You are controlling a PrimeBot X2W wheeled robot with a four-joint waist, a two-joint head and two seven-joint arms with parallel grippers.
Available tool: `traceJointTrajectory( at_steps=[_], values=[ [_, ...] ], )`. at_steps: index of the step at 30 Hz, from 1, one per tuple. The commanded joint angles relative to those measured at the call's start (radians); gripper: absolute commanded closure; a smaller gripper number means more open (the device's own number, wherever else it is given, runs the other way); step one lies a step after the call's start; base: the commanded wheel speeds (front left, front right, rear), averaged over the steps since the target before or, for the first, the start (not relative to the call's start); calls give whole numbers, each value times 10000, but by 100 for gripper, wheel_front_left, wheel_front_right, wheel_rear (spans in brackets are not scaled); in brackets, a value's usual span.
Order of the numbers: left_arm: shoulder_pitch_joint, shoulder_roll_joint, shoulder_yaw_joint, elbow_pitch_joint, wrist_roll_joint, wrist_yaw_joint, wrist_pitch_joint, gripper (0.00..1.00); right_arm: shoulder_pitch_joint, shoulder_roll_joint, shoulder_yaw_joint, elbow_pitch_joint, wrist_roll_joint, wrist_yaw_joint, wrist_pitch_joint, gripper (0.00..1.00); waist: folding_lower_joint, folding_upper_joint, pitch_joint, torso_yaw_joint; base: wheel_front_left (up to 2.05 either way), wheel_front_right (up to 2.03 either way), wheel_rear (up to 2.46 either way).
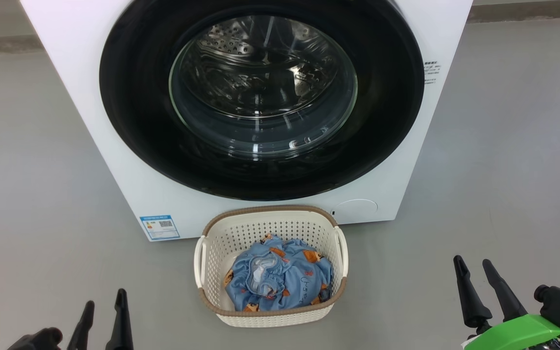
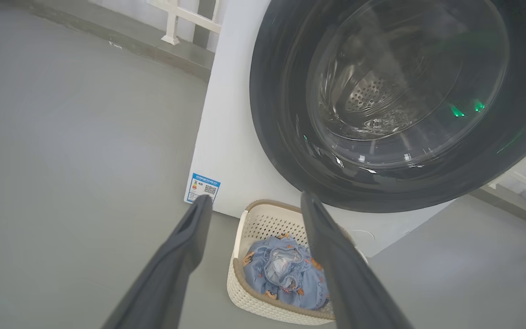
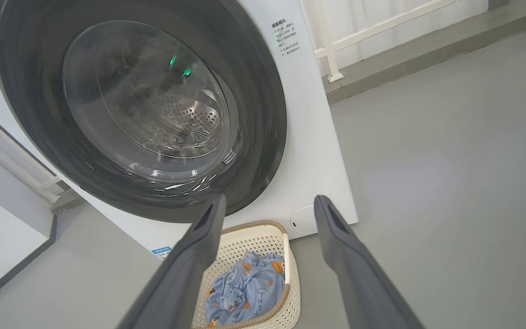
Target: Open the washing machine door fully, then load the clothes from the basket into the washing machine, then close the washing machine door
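Observation:
The white washing machine (image 1: 90, 121) stands ahead with its round black door (image 1: 134, 112) shut flat against the front; the steel drum shows through the glass window. On the floor just before it sits the cream basket (image 1: 270, 316), holding the light blue bear-print clothes (image 1: 285, 279). My left gripper (image 1: 105, 296) is open at the lower left, well left of the basket. At the lower right, my right gripper (image 1: 472, 262) is open too, right of the basket. Basket (image 2: 254, 301) and clothes (image 2: 290, 278) lie beyond the left fingers (image 2: 190, 246); clothes (image 3: 254, 292) also show between the right fingers (image 3: 208, 237).
Grey floor (image 1: 32, 194) spreads on both sides of the machine. A blue label sticker (image 1: 160, 227) and a round flap (image 1: 355, 210) mark the machine's lower front. White railing (image 3: 372, 32) and a raised kerb run behind the machine.

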Motion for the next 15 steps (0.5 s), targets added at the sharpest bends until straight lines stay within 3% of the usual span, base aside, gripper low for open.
traceJointTrajectory(
  at_steps=[1,15],
  values=[
    [-103,230,161,-382,530,105,-163,0,-40,-197,219,-298,-472,11,-184,0,-1,-1,-6,14,0,0,0],
    [156,547,-60,-657,2326,612,-575,0,23,30,10,-316,-1896,13,-593,0,-1,-1,-5,13,0,0,0]
  ],
)
